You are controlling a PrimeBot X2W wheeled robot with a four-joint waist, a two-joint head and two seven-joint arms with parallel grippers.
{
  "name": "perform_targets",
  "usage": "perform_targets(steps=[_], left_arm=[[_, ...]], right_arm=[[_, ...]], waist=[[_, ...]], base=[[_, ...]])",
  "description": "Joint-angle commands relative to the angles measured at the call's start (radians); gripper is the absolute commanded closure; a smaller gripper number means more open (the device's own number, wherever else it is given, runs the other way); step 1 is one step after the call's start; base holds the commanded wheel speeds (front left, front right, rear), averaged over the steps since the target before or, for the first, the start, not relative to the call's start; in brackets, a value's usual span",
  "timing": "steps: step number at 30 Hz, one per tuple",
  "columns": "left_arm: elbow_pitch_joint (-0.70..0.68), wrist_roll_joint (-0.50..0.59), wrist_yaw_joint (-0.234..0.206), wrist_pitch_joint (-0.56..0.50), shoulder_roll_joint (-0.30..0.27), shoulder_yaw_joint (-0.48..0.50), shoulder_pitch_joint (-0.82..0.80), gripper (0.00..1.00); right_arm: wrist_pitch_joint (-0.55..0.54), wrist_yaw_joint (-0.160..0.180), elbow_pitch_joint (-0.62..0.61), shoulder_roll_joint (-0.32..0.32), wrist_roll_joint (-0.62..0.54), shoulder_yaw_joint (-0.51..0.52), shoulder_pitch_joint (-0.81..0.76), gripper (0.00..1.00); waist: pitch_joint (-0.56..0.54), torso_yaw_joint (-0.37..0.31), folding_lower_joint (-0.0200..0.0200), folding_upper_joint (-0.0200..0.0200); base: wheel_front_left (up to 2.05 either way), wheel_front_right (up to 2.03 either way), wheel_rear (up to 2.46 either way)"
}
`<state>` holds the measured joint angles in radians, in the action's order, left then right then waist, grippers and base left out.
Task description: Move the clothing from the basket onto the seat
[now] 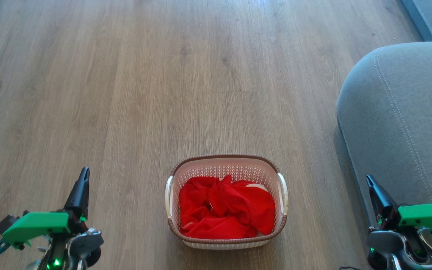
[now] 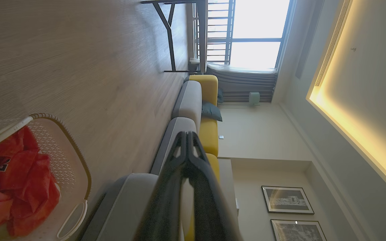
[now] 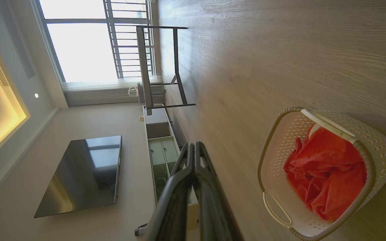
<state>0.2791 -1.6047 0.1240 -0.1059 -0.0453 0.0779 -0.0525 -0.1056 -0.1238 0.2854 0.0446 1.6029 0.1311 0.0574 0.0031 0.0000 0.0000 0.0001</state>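
Note:
The cream basket (image 1: 225, 240) with a brown rim stands on the wood floor at the bottom middle of the head view, and the bright red clothing (image 1: 225, 212) lies bunched inside it. The grey seat (image 1: 403, 123) fills the right side. My left gripper (image 1: 84, 171) is shut, low at the left, well clear of the basket. My right gripper (image 1: 368, 179) is shut at the lower right, beside the seat's edge. The left wrist view shows the basket (image 2: 75, 167), the clothing (image 2: 18, 180) and shut fingertips (image 2: 187, 134). The right wrist view shows the basket (image 3: 377, 157), the clothing (image 3: 327, 174) and shut fingertips (image 3: 193, 144).
Bare wood floor (image 1: 144, 82) stretches ahead and to the left of the basket. In the wrist views a grey and yellow sofa (image 2: 193, 100), a dark-framed table (image 3: 159, 67), a low cabinet (image 3: 161, 150) and a wall television (image 3: 82, 174) stand further off.

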Motion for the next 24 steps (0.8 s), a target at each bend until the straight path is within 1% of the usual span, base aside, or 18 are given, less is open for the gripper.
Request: perform_targets(steps=[1,7,8,12,24], left_arm=[[-0.034,-0.004,0.007,-0.007,-0.005,0.035,-0.055,1.00],[-0.034,-0.004,0.007,-0.007,-0.005,0.035,-0.055,1.00],[0.000,0.000,0.000,0.000,0.000,0.000,0.000,0.00],[0.048,0.001,-0.001,0.002,0.001,-0.003,0.024,0.00],[0.064,0.031,0.000,0.033,-0.008,-0.018,-0.019,0.00]], right_arm=[[-0.007,-0.007,-0.041,0.006,0.006,-0.018,0.051,1.00],[-0.007,-0.007,-0.041,0.006,0.006,-0.018,0.051,1.00],[0.000,0.000,0.000,0.000,0.000,0.000,0.000,0.00],[0.001,0.000,0.048,-0.005,-0.001,-0.005,-0.016,0.00],[0.020,0.000,0.048,0.007,-0.022,-0.024,0.027,0.00]], waist=[[0.000,0.000,0.0000,-0.0001],[0.000,0.000,0.0000,-0.0001],[0.000,0.000,0.0000,-0.0001],[0.001,0.000,0.0000,-0.0001],[0.004,-0.001,0.0000,-0.0001]], base=[[0.00,0.00,0.00],[0.00,0.00,0.00],[0.00,0.00,0.00],[0.00,0.00,0.00],[0.00,0.00,0.00]])
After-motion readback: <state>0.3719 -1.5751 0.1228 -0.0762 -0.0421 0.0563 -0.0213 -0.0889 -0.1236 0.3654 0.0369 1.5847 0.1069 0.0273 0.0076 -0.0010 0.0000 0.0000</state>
